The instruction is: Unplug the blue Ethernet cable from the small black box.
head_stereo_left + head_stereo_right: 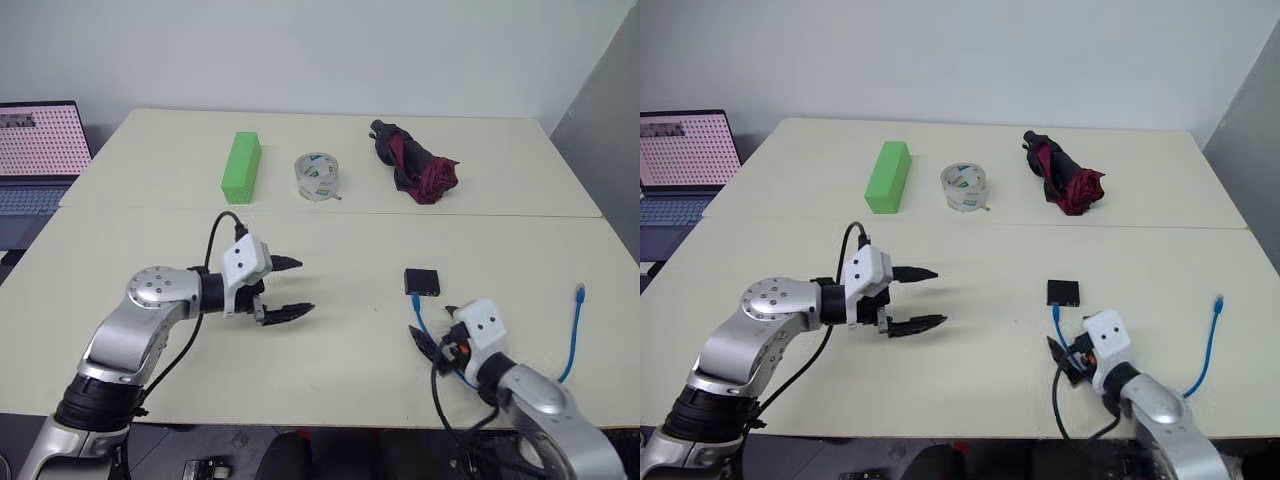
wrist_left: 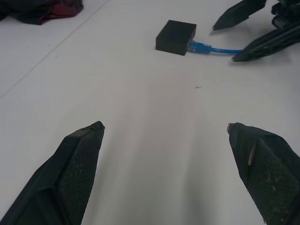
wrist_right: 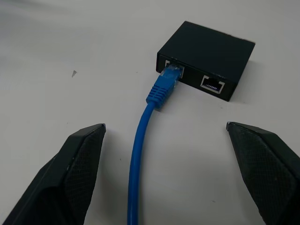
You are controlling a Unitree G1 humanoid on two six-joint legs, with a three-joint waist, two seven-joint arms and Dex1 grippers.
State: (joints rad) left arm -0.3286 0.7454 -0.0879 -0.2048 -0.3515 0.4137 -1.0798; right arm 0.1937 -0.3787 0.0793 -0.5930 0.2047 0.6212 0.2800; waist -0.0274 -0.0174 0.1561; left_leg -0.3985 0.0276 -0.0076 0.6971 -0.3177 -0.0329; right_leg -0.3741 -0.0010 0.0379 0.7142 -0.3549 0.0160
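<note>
Right gripper wide open, empty, just short of blue cable plugged into black box at near right of table; approach step; next: close on plug and pull.

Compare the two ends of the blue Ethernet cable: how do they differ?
The near end of the blue Ethernet cable is plugged into a port of the small black box; the far end lies loose on the table, plugged into nothing. The plugged end sits just ahead of the open right end effector; the free end lies off to the robot's right, away from it. Both ends are blue and rest on the table.
</note>
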